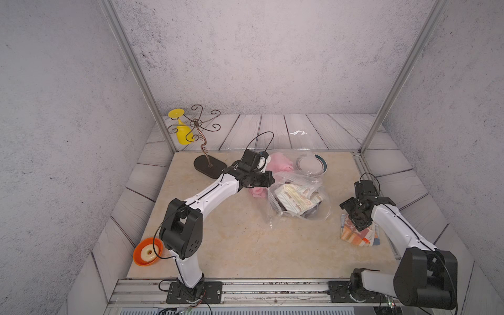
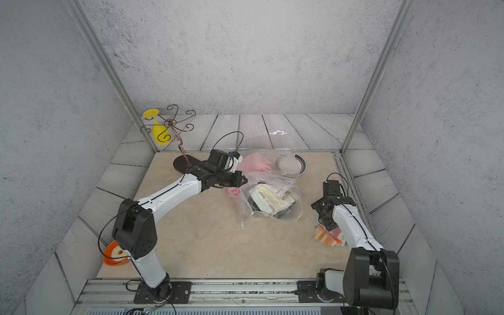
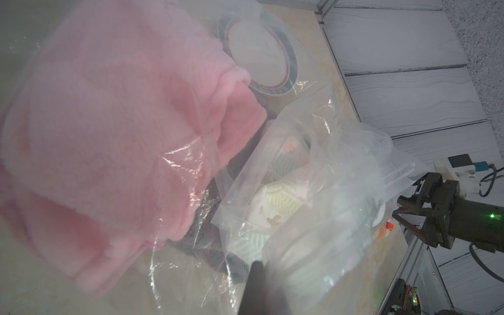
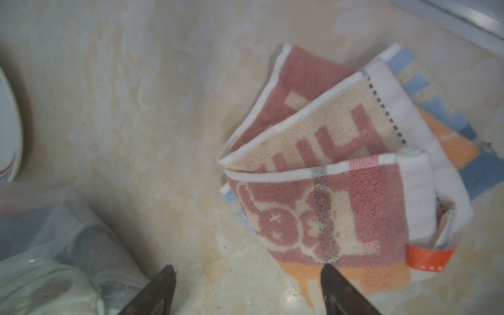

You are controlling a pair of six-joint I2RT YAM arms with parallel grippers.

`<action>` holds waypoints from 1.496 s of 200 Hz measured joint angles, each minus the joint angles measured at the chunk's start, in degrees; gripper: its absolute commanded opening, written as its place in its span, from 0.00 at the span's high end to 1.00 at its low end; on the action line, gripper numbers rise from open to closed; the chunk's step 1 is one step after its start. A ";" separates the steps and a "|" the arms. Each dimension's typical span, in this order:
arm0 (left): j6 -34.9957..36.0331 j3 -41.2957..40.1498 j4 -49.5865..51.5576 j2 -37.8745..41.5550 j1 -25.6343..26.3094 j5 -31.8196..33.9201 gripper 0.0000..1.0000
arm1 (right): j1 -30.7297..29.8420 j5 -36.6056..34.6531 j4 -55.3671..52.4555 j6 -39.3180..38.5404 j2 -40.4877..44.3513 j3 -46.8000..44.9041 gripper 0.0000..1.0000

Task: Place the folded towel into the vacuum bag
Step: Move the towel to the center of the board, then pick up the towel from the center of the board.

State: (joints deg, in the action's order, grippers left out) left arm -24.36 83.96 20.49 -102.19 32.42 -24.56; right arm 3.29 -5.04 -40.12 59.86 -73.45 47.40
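Folded towel (image 4: pixel 341 177) flat on table (image 4: pixel 136 109), orange tag (image 4: pixel 428 257) at its edge. Right gripper (image 4: pixel 248 268) jaws spread, one tip over towel edge. Bag (image 4: pixel 54 245) well apart from towel.

The right end effector (image 1: pixel 359 225) hides part of the folded towel (image 1: pixel 351 236) from above.

I read a beige, marble-patterned tabletop (image 1: pixel 218 234) across the lower half of both top views. Lying directly on it: vacuum bag (image 1: pixel 275 215) at centre, folded towel (image 1: pixel 351 237) at right, plate (image 1: pixel 323 163) above the bag, black oval stand base (image 1: pixel 210 167) upper left, orange dish (image 1: pixel 140 255) lower left.
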 measured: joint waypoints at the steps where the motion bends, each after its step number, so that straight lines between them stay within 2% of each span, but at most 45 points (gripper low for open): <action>1: -0.02 0.00 0.00 0.00 -0.02 0.02 1.00 | 0.00 -0.02 0.00 0.02 -0.04 -0.07 0.17; 28: -0.59 0.00 0.68 0.04 -1.73 1.22 1.00 | 0.00 -0.26 0.63 -0.17 -2.62 -3.08 0.21; 57: -1.49 -0.48 1.11 0.61 -5.03 2.21 1.00 | -0.33 4.07 5.40 -2.16 -9.01 -4.46 0.27; 78: -2.34 -1.73 1.03 1.84 -6.99 3.30 1.00 | -3.04 6.80 8.35 -4.22 -12.57 -1.36 0.28; 112: -4.59 -3.82 0.70 4.13 -8.79 7.10 1.00 | -10.62 15.21 17.27 -9.40 -18.88 5.31 0.28; 143: -7.58 -5.88 1.09 6.60 -10.12 11.69 1.00 | -13.92 19.41 19.19 -13.92 -20.94 10.08 0.26; 158: -9.46 -6.25 1.49 7.26 -10.80 13.49 1.00 | -13.92 19.26 18.10 -15.65 -20.94 12.04 0.24; 202: -13.64 -7.02 1.05 7.26 -11.34 14.05 1.00 | -13.79 9.31 8.68 -17.86 -20.70 15.93 0.18; 224: -13.94 -7.02 0.79 7.21 -11.17 13.97 1.00 | -13.51 6.84 4.59 -17.46 -20.70 15.45 0.17; 271: -12.35 -6.97 -0.28 6.56 -9.68 12.07 1.00 | -13.18 8.50 5.07 -13.75 -21.84 13.25 0.18; 286: -11.34 -6.97 -0.70 6.45 -9.27 10.60 1.00 | -13.18 9.86 7.61 -12.90 -23.82 13.16 0.20; 299: -10.32 -6.97 -1.03 6.45 -8.96 9.31 1.00 | -13.09 10.97 9.86 -12.09 -25.81 13.16 0.27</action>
State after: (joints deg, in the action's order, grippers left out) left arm -34.68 76.99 19.46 -95.74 23.46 -15.25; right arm -9.80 5.93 -30.26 47.77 -99.26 60.55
